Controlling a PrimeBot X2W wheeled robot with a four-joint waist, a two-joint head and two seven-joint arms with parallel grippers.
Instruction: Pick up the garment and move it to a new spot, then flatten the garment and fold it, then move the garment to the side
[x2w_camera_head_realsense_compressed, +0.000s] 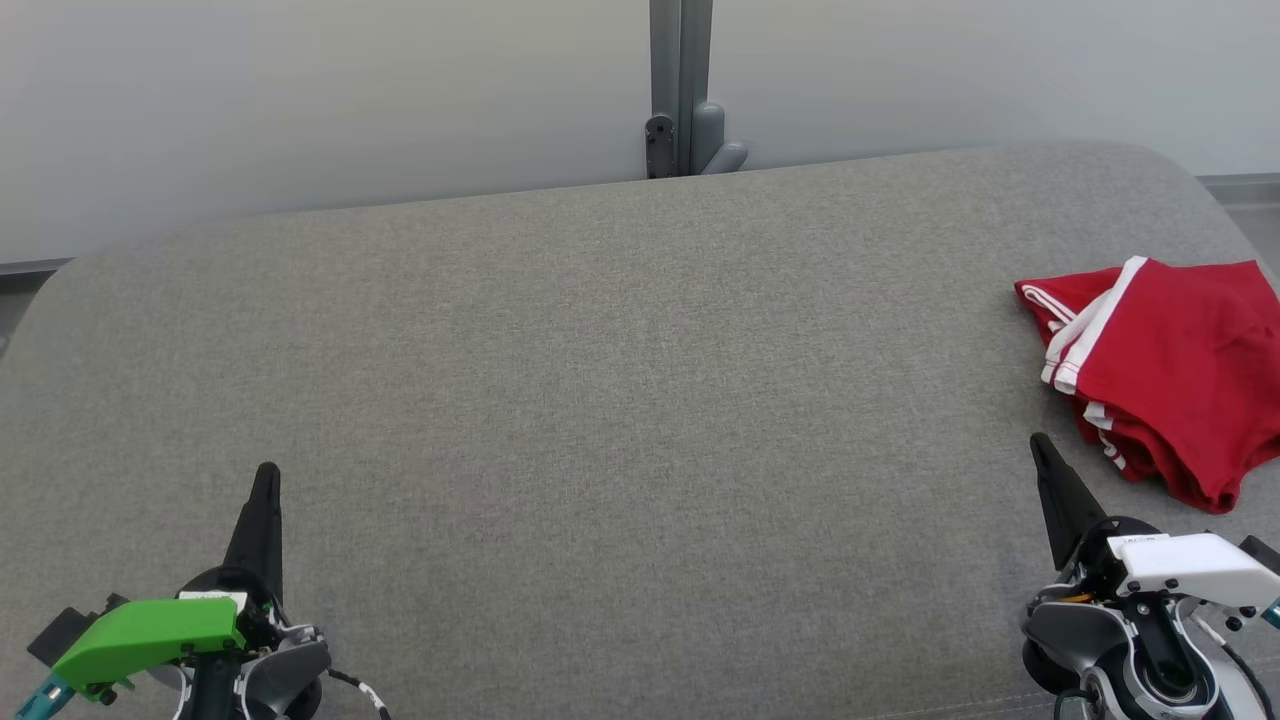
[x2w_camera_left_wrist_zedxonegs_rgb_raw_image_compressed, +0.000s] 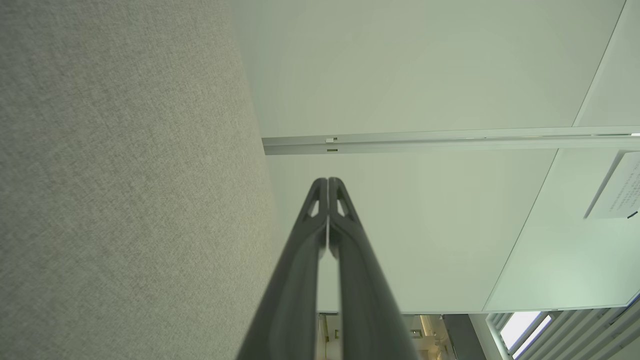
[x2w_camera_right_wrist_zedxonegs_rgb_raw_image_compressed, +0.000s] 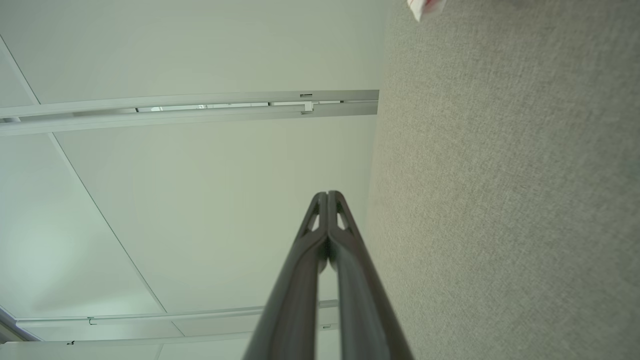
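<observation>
Both the left gripper (x2w_camera_head_realsense_compressed: 266, 480) and right gripper (x2w_camera_head_realsense_compressed: 1040, 450) are closed, empty; the folded red garment (x2w_camera_head_realsense_compressed: 1170, 370) is laid on the grey cushion (x2w_camera_head_realsense_compressed: 620, 400).

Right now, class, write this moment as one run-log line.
left gripper shut, empty; right gripper shut, empty; red garment on grey surface, right side

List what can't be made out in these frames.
- Garment: the head view's right edge cuts off its right side, and its own folds hide the lower layers, so its type is unclear.
- Garment, right wrist view: the top edge cuts off all but a blurred red-white corner.
- Note: left wrist view, print too small to read, partly cut by the right edge.
</observation>
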